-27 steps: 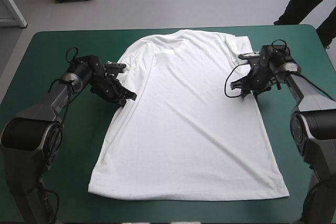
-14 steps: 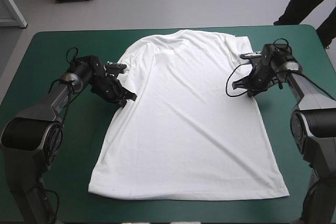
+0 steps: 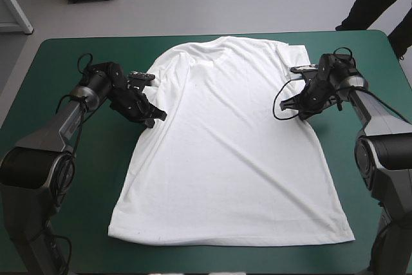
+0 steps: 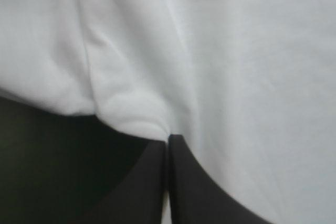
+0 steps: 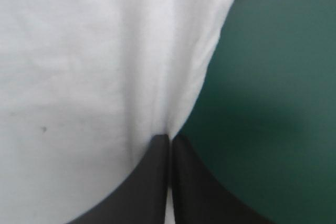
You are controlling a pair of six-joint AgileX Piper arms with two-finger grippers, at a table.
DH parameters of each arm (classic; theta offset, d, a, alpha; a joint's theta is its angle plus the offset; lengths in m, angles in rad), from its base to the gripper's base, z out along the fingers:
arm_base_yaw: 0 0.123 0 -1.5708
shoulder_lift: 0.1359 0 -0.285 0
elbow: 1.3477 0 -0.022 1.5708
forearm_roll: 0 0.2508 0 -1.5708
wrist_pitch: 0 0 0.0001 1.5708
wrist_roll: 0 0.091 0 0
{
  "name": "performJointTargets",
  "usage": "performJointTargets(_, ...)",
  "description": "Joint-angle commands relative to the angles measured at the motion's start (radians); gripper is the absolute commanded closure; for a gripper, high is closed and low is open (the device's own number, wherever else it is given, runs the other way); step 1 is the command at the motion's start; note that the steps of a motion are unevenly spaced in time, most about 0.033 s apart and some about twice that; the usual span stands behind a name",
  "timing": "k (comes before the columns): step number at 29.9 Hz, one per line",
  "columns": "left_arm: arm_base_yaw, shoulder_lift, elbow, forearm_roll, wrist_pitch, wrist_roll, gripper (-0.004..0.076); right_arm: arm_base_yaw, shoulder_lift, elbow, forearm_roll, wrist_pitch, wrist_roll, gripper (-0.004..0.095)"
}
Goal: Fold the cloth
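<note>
Yep, T-shirt (image 3: 225,146) spread flat, lengthwise far-to-near, collar toward far edge. Pinched tight at both sides by left gripper (image 3: 156,118) and right gripper (image 3: 297,113).

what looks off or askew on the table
Nothing stands out: the T-shirt lies spread flat with light creases, the left gripper and right gripper each shut on a side edge. No tear or spill shows.

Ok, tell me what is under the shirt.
The T-shirt lies flat on the teal-green cover, which shows all around it. Anything beneath the cloth itself is covered.
</note>
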Motion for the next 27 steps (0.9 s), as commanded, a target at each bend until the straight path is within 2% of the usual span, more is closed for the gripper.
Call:
performJointTargets(1, -0.005, -0.121, -0.056, 0.003, 0.031, -0.003, 0.0746, 0.016, -0.09, -0.01, 0.034, 0.043, -0.007, 0.092)
performJointTargets(6, -0.005, -0.226, -0.064, 0.05, 0.056, -0.028, 0.0746, 0.01, -0.199, -0.01, -0.038, 0.039, 0.023, 0.0921)
performJointTargets(19, -0.005, -0.491, -0.172, 0.052, 0.08, -0.03, 0.0746, -0.024, -0.49, -0.02, -0.062, 0.017, 0.027, 0.0921)
performJointTargets(24, -0.005, -0.592, -0.265, 0.113, 0.078, -0.03, 0.0746, -0.024, -0.619, -0.129, -0.13, 0.001, 0.061, 0.0921)
performJointTargets(27, -0.005, -0.64, -0.323, 0.142, 0.061, -0.033, 0.0746, -0.024, -0.674, -0.211, -0.13, -0.014, 0.063, 0.0921)
